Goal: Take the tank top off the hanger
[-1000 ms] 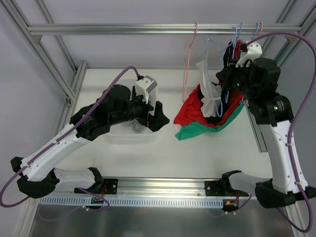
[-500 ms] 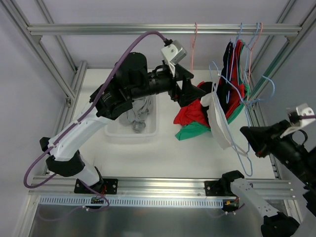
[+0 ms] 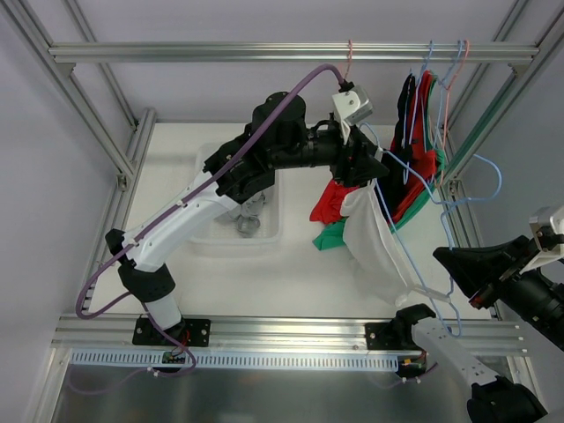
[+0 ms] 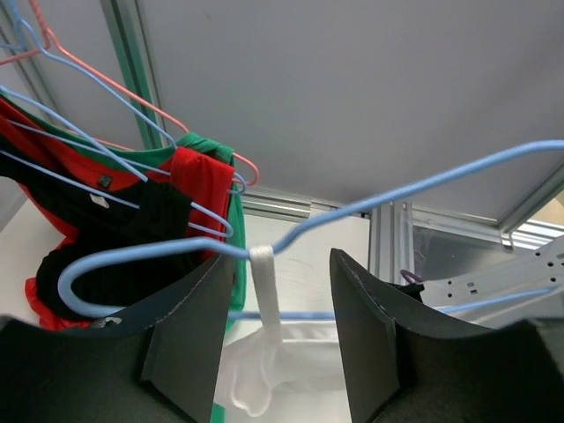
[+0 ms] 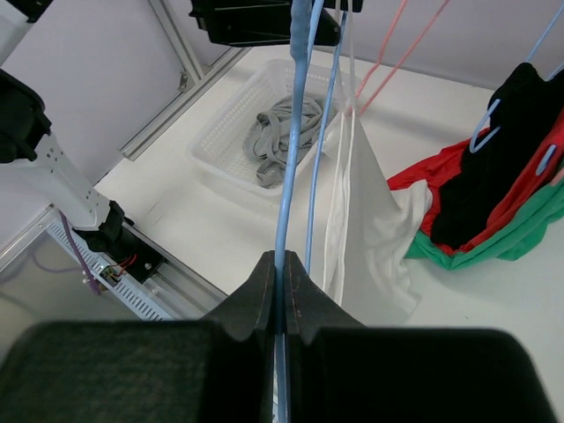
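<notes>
Right wrist: right claw clamped on blue hanger wire, which runs up & away from its tips. White tank top hangs on that hanger, ahead of the claw & just right of the wire. Left wrist: left claw open, top's strap betw. its fingers where it loops over the wire. Bin w/ grey cloth lies beyond right claw, to its left. Red/green/black clothes pile to its right.
</notes>
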### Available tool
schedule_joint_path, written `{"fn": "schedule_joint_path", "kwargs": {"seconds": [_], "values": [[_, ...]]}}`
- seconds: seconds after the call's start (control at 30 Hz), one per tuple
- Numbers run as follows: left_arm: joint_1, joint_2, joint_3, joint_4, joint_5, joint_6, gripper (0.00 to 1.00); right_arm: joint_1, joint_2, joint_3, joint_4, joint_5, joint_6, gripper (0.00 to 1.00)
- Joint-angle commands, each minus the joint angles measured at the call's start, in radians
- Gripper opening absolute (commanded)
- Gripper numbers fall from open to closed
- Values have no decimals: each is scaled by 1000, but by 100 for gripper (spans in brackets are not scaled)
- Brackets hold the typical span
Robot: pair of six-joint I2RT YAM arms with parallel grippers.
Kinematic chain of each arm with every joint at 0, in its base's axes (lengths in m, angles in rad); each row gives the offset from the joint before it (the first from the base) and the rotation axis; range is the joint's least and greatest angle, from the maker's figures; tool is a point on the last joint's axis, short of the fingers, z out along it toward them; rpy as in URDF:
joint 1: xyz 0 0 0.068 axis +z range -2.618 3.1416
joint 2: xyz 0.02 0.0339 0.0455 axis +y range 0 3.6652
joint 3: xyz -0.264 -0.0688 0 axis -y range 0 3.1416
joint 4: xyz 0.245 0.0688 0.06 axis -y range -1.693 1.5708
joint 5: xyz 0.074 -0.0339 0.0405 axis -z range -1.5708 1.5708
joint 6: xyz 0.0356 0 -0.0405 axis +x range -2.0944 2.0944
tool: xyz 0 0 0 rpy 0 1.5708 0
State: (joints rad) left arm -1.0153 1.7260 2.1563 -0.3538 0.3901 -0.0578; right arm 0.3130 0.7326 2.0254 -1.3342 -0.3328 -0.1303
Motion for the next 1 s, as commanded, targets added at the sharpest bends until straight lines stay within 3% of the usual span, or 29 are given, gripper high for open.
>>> {"fn": "schedule_joint_path", "kwargs": {"seconds": [0.0, 0.17, 0.27, 0.33, 0.37, 0.43, 0.5, 0.6, 0.8, 0.9, 0.97], "values": [[-6, -6, 2, 75, -43, 41, 48, 6, 24, 10, 47, -78, 18, 0], [-6, -31, -39, 81, -71, 49, 41, 6, 25, 4, 52, -57, 12, 0], [-6, -54, -73, 88, -97, 76, 22, 6, 24, -4, 58, -63, 12, 0], [-5, -68, -93, 90, -105, 81, 20, 6, 21, -5, 64, -52, 11, 0], [-5, -72, -104, 91, -99, 82, 20, 6, 21, -7, 63, -45, 6, 0], [-5, -89, -130, 98, -83, 82, 34, 6, 21, -13, 63, -32, 1, 0], [-5, -109, -165, 102, -68, 82, 40, 6, 24, -25, 64, -32, 0, 0], [-5, -124, -193, 111, -71, 88, 39, 6, 24, -34, 66, -31, -6, 0], [-5, -146, -225, 124, -85, 99, 22, 6, 22, -36, 75, -31, -3, 0], [-5, -146, -230, 128, -86, 101, 24, 6, 24, -37, 75, -34, -5, 0], [-5, -143, -228, 133, -89, 101, 36, 6, 25, -39, 78, -49, -2, 0]]}}
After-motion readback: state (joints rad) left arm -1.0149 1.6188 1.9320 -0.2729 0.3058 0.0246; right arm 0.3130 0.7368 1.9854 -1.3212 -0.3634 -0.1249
